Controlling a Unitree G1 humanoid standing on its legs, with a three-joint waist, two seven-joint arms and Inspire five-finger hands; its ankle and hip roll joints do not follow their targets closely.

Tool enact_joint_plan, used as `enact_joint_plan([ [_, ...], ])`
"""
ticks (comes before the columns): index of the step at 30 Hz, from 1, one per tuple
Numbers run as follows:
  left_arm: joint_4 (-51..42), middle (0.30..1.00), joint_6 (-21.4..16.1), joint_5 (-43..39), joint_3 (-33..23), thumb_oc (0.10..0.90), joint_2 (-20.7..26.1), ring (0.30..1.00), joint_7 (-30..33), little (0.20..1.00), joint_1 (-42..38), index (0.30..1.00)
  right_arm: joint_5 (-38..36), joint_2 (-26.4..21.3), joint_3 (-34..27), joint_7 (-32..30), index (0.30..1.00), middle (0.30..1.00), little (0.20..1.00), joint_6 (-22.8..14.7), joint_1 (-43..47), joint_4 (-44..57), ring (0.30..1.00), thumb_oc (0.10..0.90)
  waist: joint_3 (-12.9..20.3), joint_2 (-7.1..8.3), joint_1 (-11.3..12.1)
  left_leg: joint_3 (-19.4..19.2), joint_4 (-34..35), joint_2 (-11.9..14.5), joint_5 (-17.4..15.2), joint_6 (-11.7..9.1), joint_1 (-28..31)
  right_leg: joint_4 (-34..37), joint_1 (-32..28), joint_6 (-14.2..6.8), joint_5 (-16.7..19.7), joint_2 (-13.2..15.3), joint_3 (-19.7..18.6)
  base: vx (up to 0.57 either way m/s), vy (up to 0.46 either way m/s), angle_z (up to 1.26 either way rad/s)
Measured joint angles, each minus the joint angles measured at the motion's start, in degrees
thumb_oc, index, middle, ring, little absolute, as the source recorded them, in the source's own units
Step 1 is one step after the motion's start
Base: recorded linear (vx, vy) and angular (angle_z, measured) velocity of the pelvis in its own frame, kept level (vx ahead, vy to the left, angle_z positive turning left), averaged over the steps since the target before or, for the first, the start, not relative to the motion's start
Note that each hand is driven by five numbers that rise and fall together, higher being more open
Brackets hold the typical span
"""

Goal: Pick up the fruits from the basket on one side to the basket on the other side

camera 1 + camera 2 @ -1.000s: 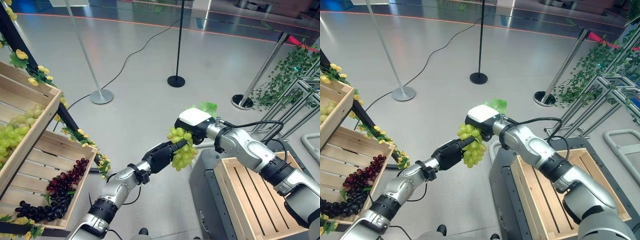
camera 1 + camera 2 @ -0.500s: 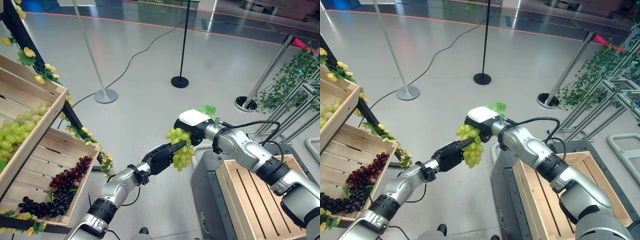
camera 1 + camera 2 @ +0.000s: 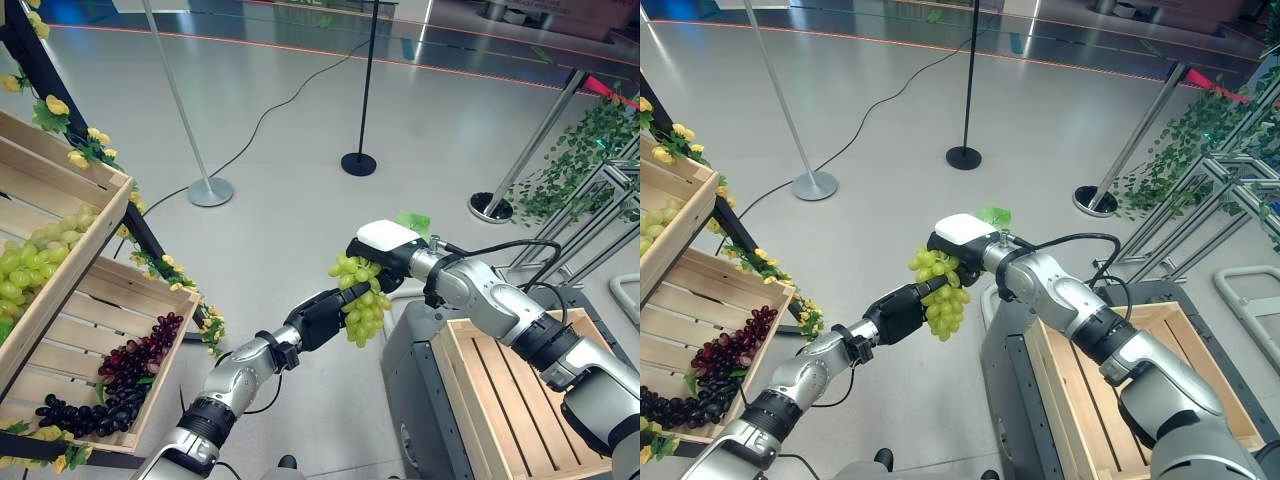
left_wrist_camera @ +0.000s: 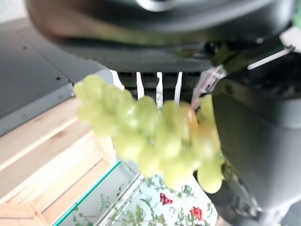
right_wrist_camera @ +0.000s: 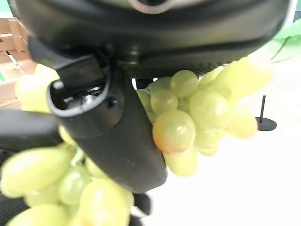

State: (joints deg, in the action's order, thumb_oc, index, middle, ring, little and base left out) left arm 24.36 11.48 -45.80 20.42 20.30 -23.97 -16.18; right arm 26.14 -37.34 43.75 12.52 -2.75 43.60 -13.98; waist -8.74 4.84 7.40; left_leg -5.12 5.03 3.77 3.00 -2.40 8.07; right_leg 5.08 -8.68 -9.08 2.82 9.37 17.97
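A bunch of green grapes (image 3: pixel 360 300), smooth, round and glossy, hangs in mid-air above the grey floor, just beside the far left corner of the slatted pale-wood crate (image 3: pixel 510 390) on the robot's right. The right hand (image 3: pixel 385 252), dark with a white rounded cover on top, is closed around the top of the bunch; its wrist view shows the thumb curled across the berries. The left hand (image 3: pixel 322 314), matte black, reaches up from below with its fingers closing on the lower left side of the same bunch. Well apart from that crate, on the robot's left, a slanted wooden crate (image 3: pixel 150 300) holds dark purple grapes (image 3: pixel 125 375), and an upper wooden crate (image 3: pixel 95 195) holds more green grapes (image 3: pixel 25 265), edged with yellow flowers (image 3: pixel 85 145).
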Motion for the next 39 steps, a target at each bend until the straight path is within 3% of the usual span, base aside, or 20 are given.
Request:
enact_joint_plan([
  [10, 0.13, 0.3, -0.18, -0.03, 0.02, 0.4, -0.96, 0.3, -0.81, 0.3, -0.06, 0.3, 0.07, -0.01, 0.0, 0.09, 0.3, 0.3, 0.3, -0.02, 0.01, -0.32, 0.3, 0.4, 0.03, 0.04, 0.02, 0.0, 0.0, 0.0, 0.0, 0.0, 0.0, 0.0, -0.01, 0.0, 0.0, 0.0, 0.01, 0.0, 0.0, 0.0],
  [11, 0.13, 0.3, -0.18, -0.04, -0.05, 0.4, -1.05, 0.3, -0.81, 0.3, -0.06, 0.3, 0.07, -0.01, 0.0, 0.27, 0.622, 0.622, 0.622, -0.02, 0.01, -0.32, 0.622, 0.615, 0.03, 0.04, 0.01, -0.01, 0.0, 0.0, 0.0, 0.0, 0.0, 0.0, -0.01, 0.0, 0.0, -0.01, 0.01, 0.0, 0.0, 0.0],
  [12, 0.13, 0.3, -0.21, -0.04, -0.09, 0.4, -1.06, 0.3, -0.82, 0.3, -0.07, 0.3, 0.07, -0.01, 0.0, 0.37, 0.9, 0.9, 0.9, -0.02, 0.01, -0.32, 0.9, 0.8, 0.03, 0.04, 0.0, 0.0, 0.0, 0.0, 0.0, 0.0, 0.0, 0.0, -0.01, 0.0, 0.0, -0.01, 0.01, 0.0, 0.0, 0.0],
  [23, 0.56, 0.3, -0.21, -0.02, 0.18, 0.4, -1.03, 0.3, -1.03, 0.3, -0.05, 0.3, 0.45, -0.7, 0.0, 5.39, 0.9, 0.9, 0.9, -0.11, 2.16, -0.31, 0.9, 0.8, 0.14, 0.22, -0.09, -0.03, 0.0, 0.01, 0.0, 0.0, 0.0, 0.0, 0.0, 0.0, 0.0, -0.02, 0.0, 0.0, 0.0, 0.0],
  [28, 1.77, 0.3, -0.21, -0.03, 0.14, 0.4, -0.77, 0.3, -1.03, 0.3, -0.05, 0.3, 0.44, -3.27, 0.01, 7.9, 0.9, 0.9, 0.9, 0.24, 4.58, -0.25, 0.9, 0.8, 0.44, 0.68, -0.17, -0.1, 0.0, 0.02, 0.0, 0.0, 0.01, 0.0, 0.04, 0.0, 0.0, -0.02, -0.03, 0.0, 0.0, 0.0],
  [33, 2.82, 0.3, -0.22, -0.03, 0.09, 0.4, -0.18, 0.3, -1.02, 0.3, 0.03, 0.3, 0.37, -6.63, 0.0, 8.25, 0.9, 0.9, 0.9, 2.9, 5.27, -0.35, 0.9, 0.8, 0.92, 1.43, -0.35, -0.59, 0.0, 0.02, 0.0, 0.0, 0.07, 0.0, 0.12, 0.0, 0.01, -0.01, -0.22, 0.0, -0.002, -0.01],
  [39, 2.83, 0.3, -0.25, -0.03, -0.41, 0.4, 0.73, 0.3, -1.02, 0.3, 0.62, 0.3, -0.13, -7.27, -0.3, 8.25, 0.9, 0.9, 0.9, 3.98, 5.22, -0.37, 0.9, 0.8, 0.92, 1.47, -1.81, -1.14, 0.01, 0.11, -0.02, -0.02, 0.19, -0.01, 0.19, 0.04, 0.08, -0.07, -0.58, 0.0, -0.002, -0.02],
])
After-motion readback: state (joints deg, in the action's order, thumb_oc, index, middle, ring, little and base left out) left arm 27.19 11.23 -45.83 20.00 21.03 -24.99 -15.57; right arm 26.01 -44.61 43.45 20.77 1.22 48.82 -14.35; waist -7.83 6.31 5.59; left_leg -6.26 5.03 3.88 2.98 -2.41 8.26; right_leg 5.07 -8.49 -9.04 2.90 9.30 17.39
